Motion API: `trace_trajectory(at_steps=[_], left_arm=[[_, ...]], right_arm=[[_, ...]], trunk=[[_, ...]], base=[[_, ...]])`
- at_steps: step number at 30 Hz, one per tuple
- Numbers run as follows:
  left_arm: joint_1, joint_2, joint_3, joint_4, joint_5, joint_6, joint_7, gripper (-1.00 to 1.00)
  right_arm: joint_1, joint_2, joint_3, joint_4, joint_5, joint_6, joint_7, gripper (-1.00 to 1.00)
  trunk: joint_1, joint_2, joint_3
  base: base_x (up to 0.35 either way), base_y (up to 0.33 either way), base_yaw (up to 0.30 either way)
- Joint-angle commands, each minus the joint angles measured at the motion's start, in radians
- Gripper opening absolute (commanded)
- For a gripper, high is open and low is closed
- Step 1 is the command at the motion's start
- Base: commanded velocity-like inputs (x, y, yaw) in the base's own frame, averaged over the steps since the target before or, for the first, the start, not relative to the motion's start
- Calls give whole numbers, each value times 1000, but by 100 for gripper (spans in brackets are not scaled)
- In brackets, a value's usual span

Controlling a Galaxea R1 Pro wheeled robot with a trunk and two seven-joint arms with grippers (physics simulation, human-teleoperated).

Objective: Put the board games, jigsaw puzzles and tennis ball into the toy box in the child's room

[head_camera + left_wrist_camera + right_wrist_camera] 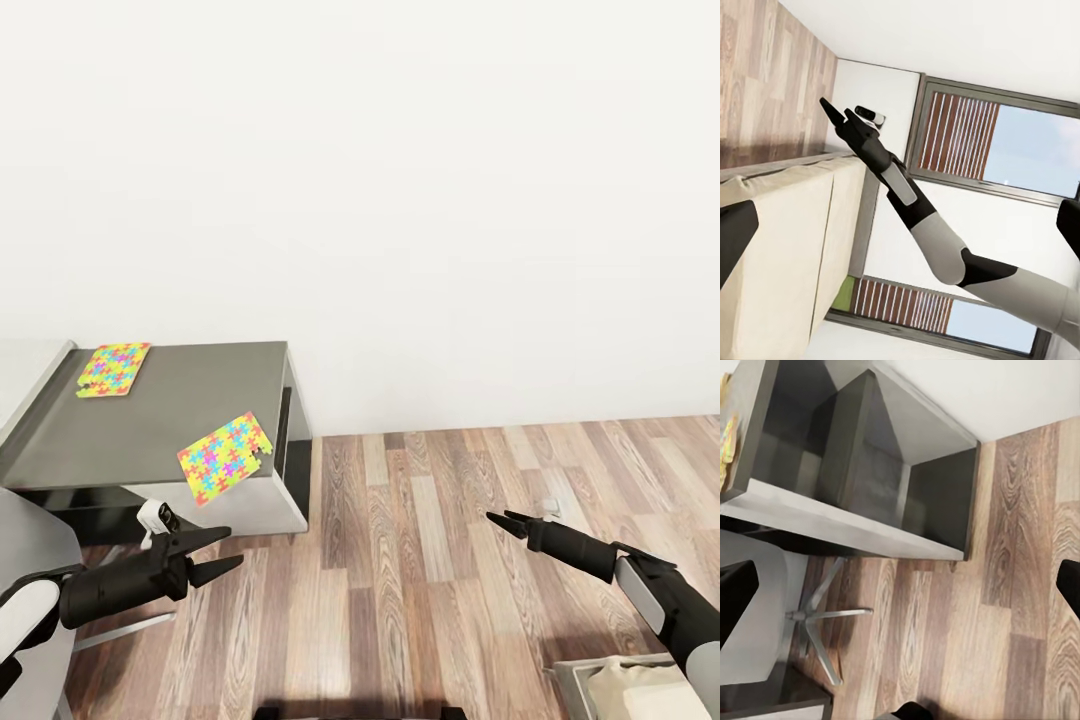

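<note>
Two jigsaw puzzles (114, 369) (225, 457) lie on the table (60, 440); left gripper (222, 552) and right gripper (497, 520) are both spread, empty.

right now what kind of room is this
Probably a bedroom or child's room: two colourful jigsaw puzzles lie on a grey table, a beige bed stands by tall dark-framed windows, and the floor is wood plank under plain white walls.

two jigsaw puzzles (114, 369) (225, 457), one dark grey table (180, 400), one white chair (765, 607), two grippers (205, 556) (500, 521), one bed (787, 255), two dark-framed windows (997, 146) (937, 319)
</note>
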Motion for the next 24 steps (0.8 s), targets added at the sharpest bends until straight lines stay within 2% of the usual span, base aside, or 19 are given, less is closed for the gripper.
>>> trace_trajectory(at_steps=[1, 24], left_arm=[[-1, 1, -1, 1, -3, 2, -6, 100], [-1, 0, 0, 1, -3, 2, -4, 100]], right_arm=[[-1, 0, 2, 0, -9, 10, 2, 100], [0, 6, 0, 0, -9, 9, 5, 100]], trunk=[[1, -2, 0], [1, -2, 37]], base=[[-4, 0, 0], [-7, -5, 0]])
